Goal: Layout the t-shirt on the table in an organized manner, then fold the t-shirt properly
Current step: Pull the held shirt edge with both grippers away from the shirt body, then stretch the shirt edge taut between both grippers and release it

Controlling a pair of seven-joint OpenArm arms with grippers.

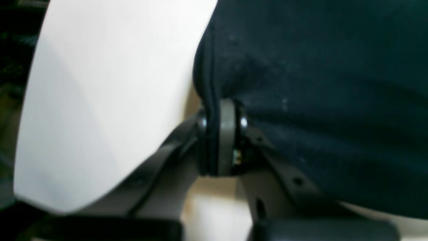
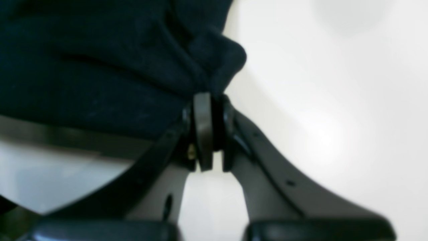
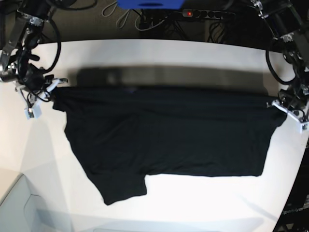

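Observation:
The black t-shirt (image 3: 164, 135) hangs stretched wide between my two grippers over the white table (image 3: 169, 53), casting a shadow band behind its top edge. One sleeve droops at the lower left (image 3: 123, 188). On the base view's right, my left gripper (image 3: 284, 104) is shut on the shirt's corner. The left wrist view shows its jaws (image 1: 220, 134) pinching a bunched hem of the t-shirt (image 1: 317, 83). On the base view's left, my right gripper (image 3: 53, 88) is shut on the opposite corner. The right wrist view shows cloth (image 2: 100, 67) gathered into its fingertips (image 2: 209, 130).
Cables and a power strip (image 3: 207, 13) lie beyond the table's far edge, with a blue object (image 3: 149, 4) at top centre. A pale grey box (image 3: 17, 205) sits at the lower left corner. The table's curved edge (image 3: 294, 193) runs down the right side.

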